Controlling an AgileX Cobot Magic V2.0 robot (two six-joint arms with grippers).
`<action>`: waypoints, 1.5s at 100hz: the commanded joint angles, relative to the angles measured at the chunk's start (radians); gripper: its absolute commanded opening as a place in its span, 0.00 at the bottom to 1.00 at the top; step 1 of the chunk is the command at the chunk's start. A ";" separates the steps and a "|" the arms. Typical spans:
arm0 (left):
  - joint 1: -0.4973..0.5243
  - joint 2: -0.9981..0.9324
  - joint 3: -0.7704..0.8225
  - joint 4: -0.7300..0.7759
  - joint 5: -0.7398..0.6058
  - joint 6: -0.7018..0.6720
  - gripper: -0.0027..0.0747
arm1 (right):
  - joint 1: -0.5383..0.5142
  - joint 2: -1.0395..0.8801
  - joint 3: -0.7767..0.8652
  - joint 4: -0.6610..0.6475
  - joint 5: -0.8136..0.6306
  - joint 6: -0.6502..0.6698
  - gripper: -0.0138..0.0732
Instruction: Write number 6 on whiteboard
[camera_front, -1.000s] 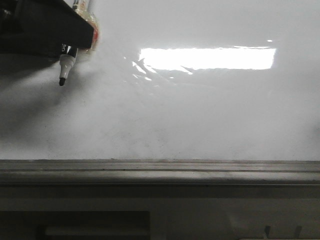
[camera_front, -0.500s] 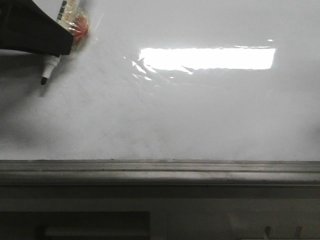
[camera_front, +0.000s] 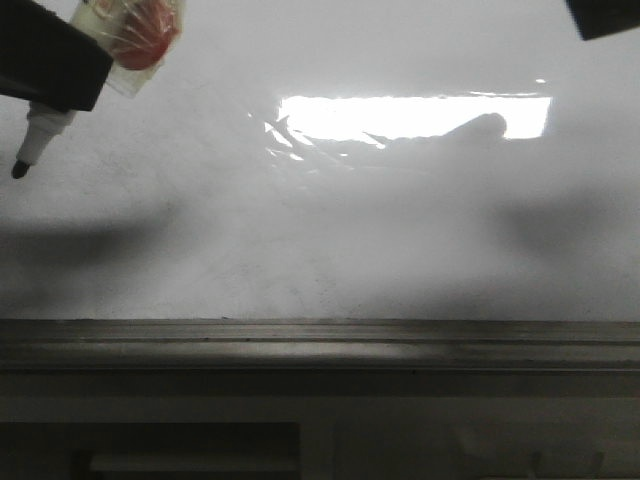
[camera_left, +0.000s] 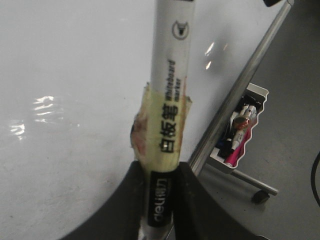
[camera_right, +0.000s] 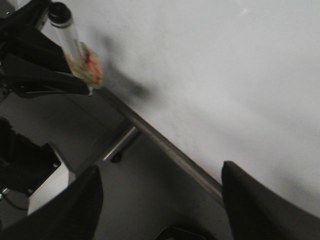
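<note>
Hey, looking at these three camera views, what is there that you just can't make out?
- Marker tip touching the whiteboard: front view cannot settle it; cut off in the left wrist view.
- Left gripper: frame edges crop it, fingers barely shown.
- Tray contents: too small, left wrist view.
- Right gripper: front view shows only a dark corner.

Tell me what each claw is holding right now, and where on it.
Left claw grips the whiteboard marker at the barrel's lower end, below the taped section. Right claw is open, holding nothing.
</note>
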 joint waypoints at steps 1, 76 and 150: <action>-0.004 -0.011 -0.030 -0.016 -0.006 -0.006 0.01 | 0.057 0.094 -0.112 0.060 0.019 -0.027 0.67; -0.004 -0.011 -0.030 0.058 -0.028 -0.006 0.01 | 0.239 0.609 -0.657 0.048 0.273 -0.023 0.67; 0.000 -0.013 -0.030 0.022 -0.086 -0.002 0.42 | 0.256 0.611 -0.674 0.025 0.292 -0.083 0.10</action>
